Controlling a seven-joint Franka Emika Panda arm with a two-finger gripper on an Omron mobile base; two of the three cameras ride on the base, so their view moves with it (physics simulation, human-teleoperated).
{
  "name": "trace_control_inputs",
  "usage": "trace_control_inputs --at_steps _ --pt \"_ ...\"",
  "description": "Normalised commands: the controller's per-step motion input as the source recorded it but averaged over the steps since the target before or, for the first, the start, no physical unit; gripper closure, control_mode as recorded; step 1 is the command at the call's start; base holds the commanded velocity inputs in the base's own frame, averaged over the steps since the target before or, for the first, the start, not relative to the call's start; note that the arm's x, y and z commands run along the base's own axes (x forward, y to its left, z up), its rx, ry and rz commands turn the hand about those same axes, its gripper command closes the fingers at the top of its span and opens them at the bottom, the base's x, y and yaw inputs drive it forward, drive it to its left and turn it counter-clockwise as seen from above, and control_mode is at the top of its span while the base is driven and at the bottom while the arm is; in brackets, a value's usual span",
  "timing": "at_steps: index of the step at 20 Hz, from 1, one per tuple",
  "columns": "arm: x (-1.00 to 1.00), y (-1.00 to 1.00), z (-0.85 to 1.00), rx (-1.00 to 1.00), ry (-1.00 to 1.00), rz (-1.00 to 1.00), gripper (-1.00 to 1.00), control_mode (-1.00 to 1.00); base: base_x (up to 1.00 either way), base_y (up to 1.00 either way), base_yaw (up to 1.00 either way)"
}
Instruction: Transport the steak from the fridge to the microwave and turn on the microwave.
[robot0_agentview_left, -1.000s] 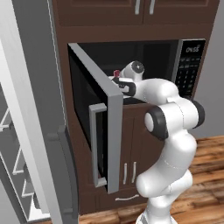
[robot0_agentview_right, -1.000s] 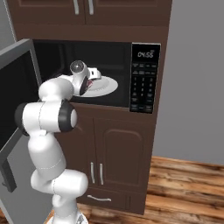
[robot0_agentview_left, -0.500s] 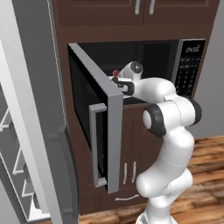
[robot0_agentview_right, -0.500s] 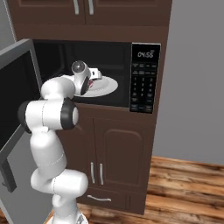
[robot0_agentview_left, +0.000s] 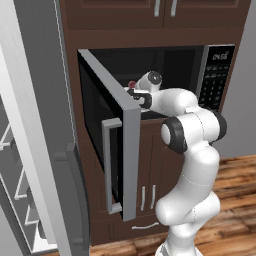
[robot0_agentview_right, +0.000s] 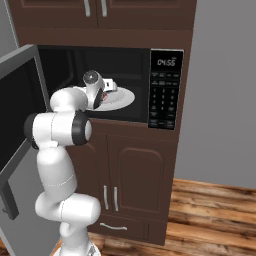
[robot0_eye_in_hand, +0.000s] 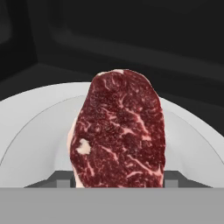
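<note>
The steak (robot0_eye_in_hand: 120, 131), a dark red marbled slab with a paler edge, stands upright between my fingertips (robot0_eye_in_hand: 63, 181). My gripper (robot0_eye_in_hand: 117, 181) is shut on it. It hangs just over the white plate (robot0_eye_in_hand: 35, 127) inside the open microwave (robot0_agentview_left: 215, 75). In the left base view, my gripper (robot0_agentview_left: 134, 90) reaches into the oven cavity with a bit of red steak (robot0_agentview_left: 132, 84) showing. The right base view has my gripper (robot0_agentview_right: 102, 95) at the left side of the plate (robot0_agentview_right: 124, 97). The fridge (robot0_agentview_left: 40, 100) stands at the far left with its door open.
The microwave door (robot0_agentview_left: 117, 145) swings out to the left, close beside my arm. The keypad (robot0_agentview_right: 165, 90) is on the oven's right. Dark wooden cabinet doors (robot0_agentview_right: 135, 175) sit below, cupboards above. A grey wall (robot0_agentview_right: 220, 90) and wooden floor (robot0_agentview_right: 215, 220) lie to the right.
The hand has edged slightly inside the microwave with the steak still gripped. The jaws keep the same width, and the plate and door are unmoved.
</note>
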Motion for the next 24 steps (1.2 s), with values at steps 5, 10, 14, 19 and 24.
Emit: trace_control_inputs --at_steps 5,10,14,19,24 --pt "0.15 0.0 -0.06 0.0 0.0 0.0 1.0 -1.0 0.0 0.0 0.0" --pt "0.17 0.0 -0.07 0.0 0.0 0.0 1.0 -1.0 0.0 0.0 0.0" --pt "0.17 0.0 -0.08 0.0 0.0 0.0 1.0 -1.0 0.0 0.0 0.0" --pt "0.18 0.0 -0.07 0.0 0.0 0.0 1.0 -1.0 0.0 0.0 0.0" --pt "0.17 0.0 -0.07 0.0 0.0 0.0 1.0 -1.0 0.0 0.0 0.0"
